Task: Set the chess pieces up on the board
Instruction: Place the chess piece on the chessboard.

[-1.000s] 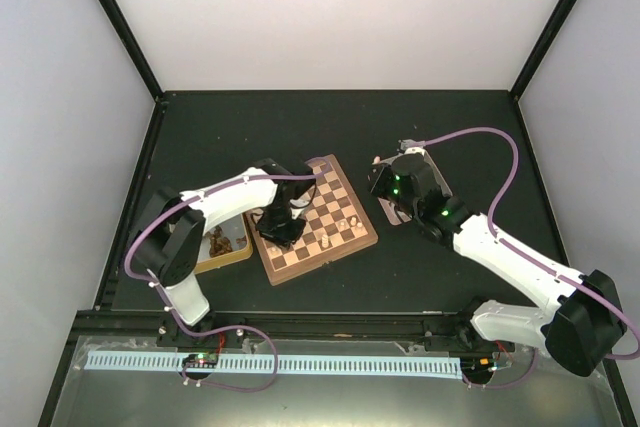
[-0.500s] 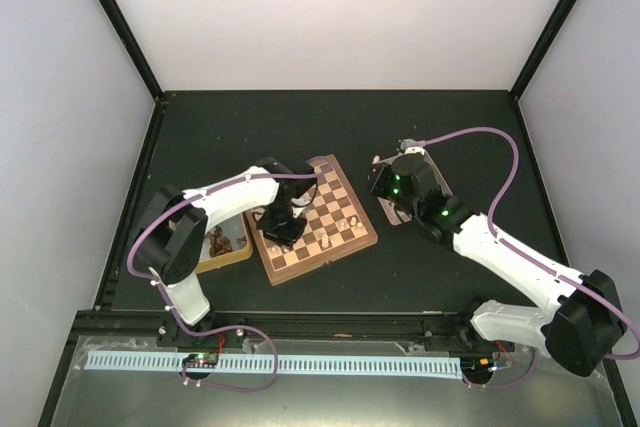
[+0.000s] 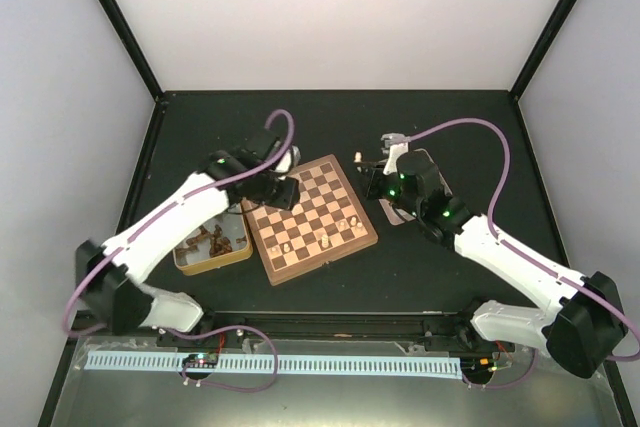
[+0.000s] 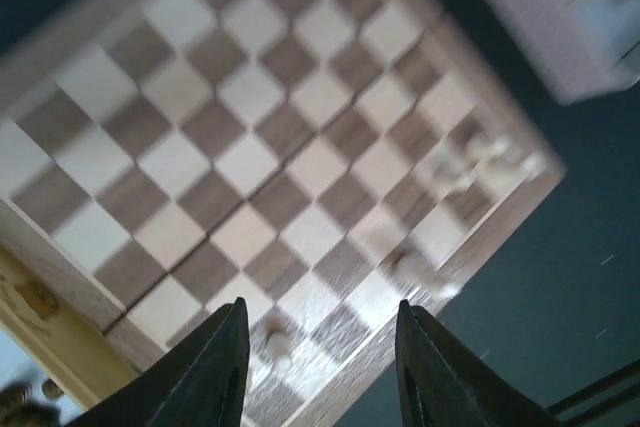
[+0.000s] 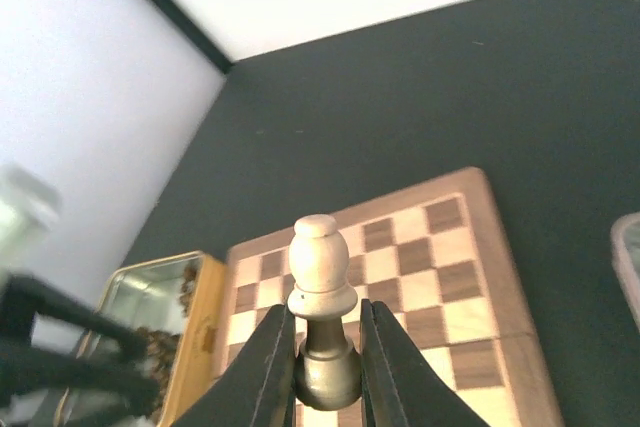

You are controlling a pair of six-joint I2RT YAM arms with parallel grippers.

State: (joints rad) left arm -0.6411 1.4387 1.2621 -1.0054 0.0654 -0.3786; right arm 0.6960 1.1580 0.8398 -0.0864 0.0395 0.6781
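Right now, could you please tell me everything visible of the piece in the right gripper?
The piece is pale turned wood: a rounded head, a collar, a narrow stem and a base in shadow. It stands upright, clamped at its stem between the right gripper's two fingers, touching nothing else, with the board behind it.

White-shelled arms (image 3: 515, 259), black joints (image 3: 588, 329), purple cables (image 3: 470, 127), green lights (image 3: 399, 188); jaws seemingly black.

White walls (image 3: 330, 7) framed by black posts (image 3: 115, 17) enclose the dark tabletop (image 3: 330, 117).
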